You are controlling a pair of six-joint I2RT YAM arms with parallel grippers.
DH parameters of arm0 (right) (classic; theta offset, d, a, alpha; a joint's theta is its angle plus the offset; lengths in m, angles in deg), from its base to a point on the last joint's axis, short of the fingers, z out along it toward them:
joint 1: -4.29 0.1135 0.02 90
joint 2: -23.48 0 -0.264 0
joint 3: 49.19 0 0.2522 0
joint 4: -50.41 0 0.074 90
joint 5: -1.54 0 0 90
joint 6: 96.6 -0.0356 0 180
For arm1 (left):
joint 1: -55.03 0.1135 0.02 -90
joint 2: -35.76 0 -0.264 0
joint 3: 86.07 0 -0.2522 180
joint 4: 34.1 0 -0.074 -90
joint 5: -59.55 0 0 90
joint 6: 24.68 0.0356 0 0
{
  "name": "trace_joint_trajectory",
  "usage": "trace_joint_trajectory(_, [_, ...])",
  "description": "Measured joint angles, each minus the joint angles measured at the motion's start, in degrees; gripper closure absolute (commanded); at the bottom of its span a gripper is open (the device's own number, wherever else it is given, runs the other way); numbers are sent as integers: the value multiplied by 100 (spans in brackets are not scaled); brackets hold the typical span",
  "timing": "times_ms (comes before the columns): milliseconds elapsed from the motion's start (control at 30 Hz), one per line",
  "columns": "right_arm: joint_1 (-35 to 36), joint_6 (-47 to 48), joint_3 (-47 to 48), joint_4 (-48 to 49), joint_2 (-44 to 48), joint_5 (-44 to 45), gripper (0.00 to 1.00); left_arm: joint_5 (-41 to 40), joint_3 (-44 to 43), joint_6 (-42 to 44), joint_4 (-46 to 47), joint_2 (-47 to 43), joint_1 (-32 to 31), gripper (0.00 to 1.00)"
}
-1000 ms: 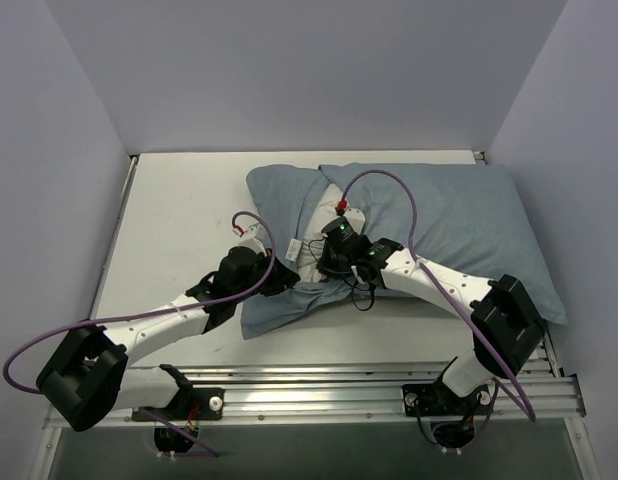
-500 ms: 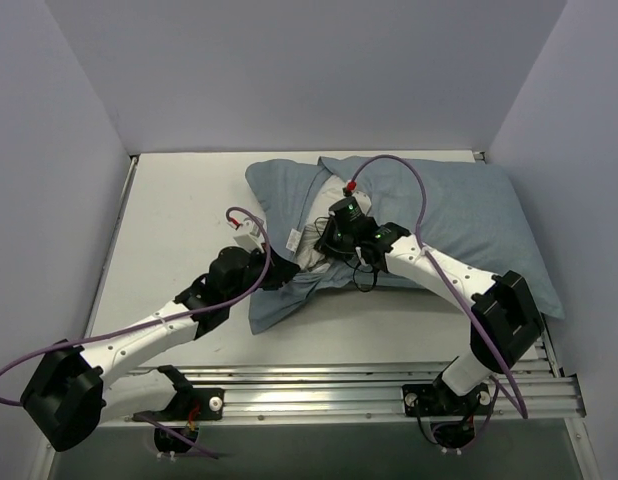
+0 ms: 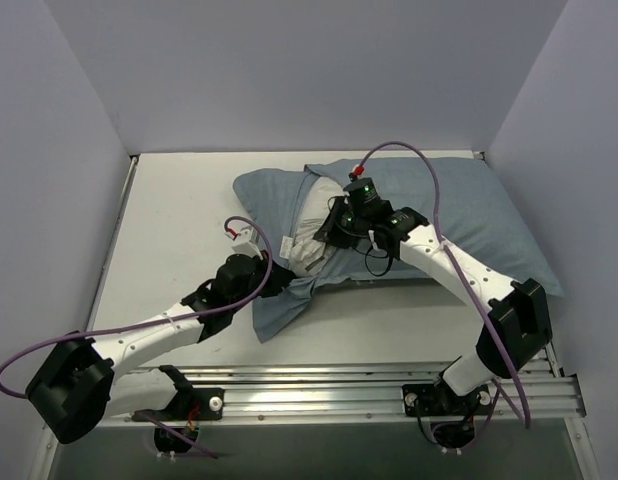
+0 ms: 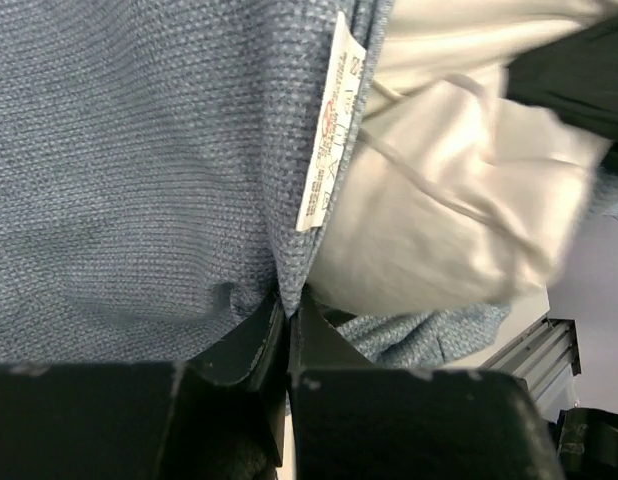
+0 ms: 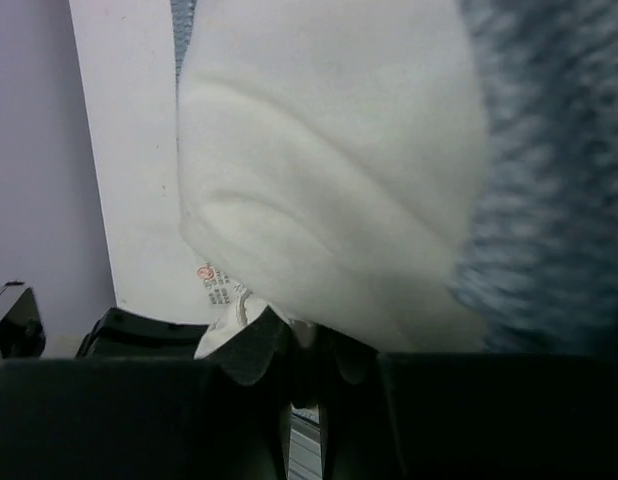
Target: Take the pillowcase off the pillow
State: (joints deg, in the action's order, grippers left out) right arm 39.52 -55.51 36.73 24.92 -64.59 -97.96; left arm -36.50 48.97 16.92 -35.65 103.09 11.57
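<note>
While the pillow (image 3: 311,240) is lying across the worktop (image 3: 179,220), my left fingers (image 4: 244,348) are pinching the blue-grey pillowcase (image 3: 469,215) at its hem beside the pillow's bared white end, and my right fingers (image 5: 251,352) are clamping that end itself.

- Left arm (image 3: 149,335): stretched low from its base, reaching forward and to the right, forearm near flat.
- Left gripper (image 4: 287,318): jaws pressed together, pinching a fold of pillowcase (image 4: 139,150) at its open edge.
- Right arm (image 3: 459,275): reaches forward and to the left, wrist out over mid-table.
- Right gripper (image 5: 301,350): jaws closed tight on a corner of pillow (image 5: 319,180).
- The two grippers are near each other, not touching.
</note>
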Motion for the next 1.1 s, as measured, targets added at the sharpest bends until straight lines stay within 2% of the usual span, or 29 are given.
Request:
trace_joint_trajectory(167, [-114, 136, -2, -278, 581, -310, 100, -216, -39, -313, -175, 129, -28, 98])
trace_joint_trajectory(367, [-444, 337, -2, 125, 1587, -520, 100, -442, 0, -660, -992, 455, 118, 98])
trace_joint_trajectory(533, [-361, 820, -4, -13, 1906, -839, 100, -411, 9, -802, -955, 809, 385, 98])
trace_joint_trajectory(633, [50, 1224, -31, -339, 1873, -522, 86, -332, 9, -743, -772, 883, 387, 98])
trace_joint_trajectory(667, [278, 1353, -57, -398, 1851, -391, 73, -297, 9, -699, -708, 883, 382, 98])
trace_joint_trajectory(733, [772, 1613, -116, -417, 1775, -90, 56, -210, 26, -636, -544, 872, 380, 98])
trace_joint_trajectory(767, [1021, 1744, -146, -415, 1711, 66, 43, -166, 57, -608, -446, 852, 380, 98])
trace_joint_trajectory(867, [1652, 2225, -236, -400, 1464, 721, 24, -2, 225, -511, -173, 706, 378, 98])
trace_joint_trajectory(967, [2168, 2778, -284, -330, 1172, 1480, 13, 184, 385, -424, 9, 518, 376, 98])
trace_joint_trajectory(1100, [2608, 3615, -385, -39, 841, 2208, 6, 476, 503, -308, 234, 321, 376, 98])
